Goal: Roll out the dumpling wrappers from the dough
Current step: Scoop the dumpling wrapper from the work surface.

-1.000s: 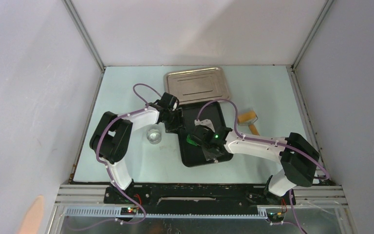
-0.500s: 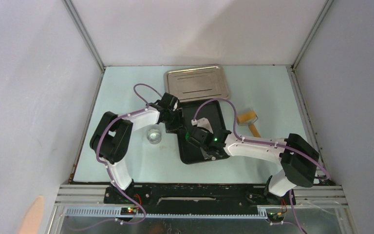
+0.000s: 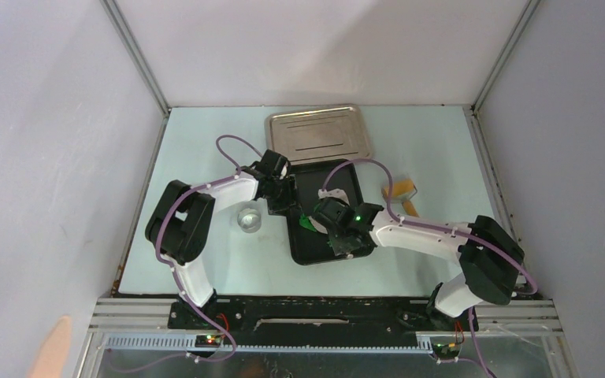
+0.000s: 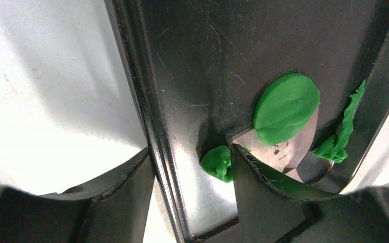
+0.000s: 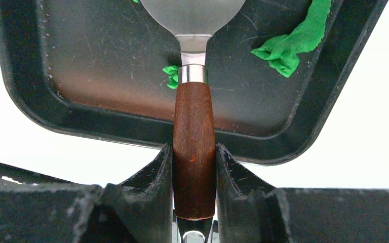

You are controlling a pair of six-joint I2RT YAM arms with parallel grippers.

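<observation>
Since a second ago the right arm's wrist has swung slightly toward 3 o'clock over the black tray [image 3: 309, 250], while the left arm has stayed put. One dumpling wrapper [image 4: 286, 108], a flat round green disc, lies on the tray floor with its near edge overlapping the blade tip of a spatula [image 5: 194, 116]. The right claw [image 5: 194, 152] is closed narrow on the spatula's wooden handle. The wrapper therefore sits straight ahead of it along the handle's long axis, at 12 o'clock and almost wholly off the top of the right wrist view. This arm looks the one to lift it.

A small lump of dough [image 4: 218, 163] rests just beside the blade's corner. A jagged green scrap [image 4: 342, 134] lies against the tray wall at 3 o'clock of the wrapper. The left claw [image 4: 191, 152] stands half wide, straddling the tray's rim, one finger outside over the desk [image 3: 205, 260] and one inside; no pinch shows.

Around the black tray on the pale desk are a steel tray [image 3: 319, 135] at 12 o'clock, a wooden roller [image 3: 400, 191] at 3 o'clock and a clear round cup [image 3: 249, 218] at 9 o'clock. White walls enclose the desk.
</observation>
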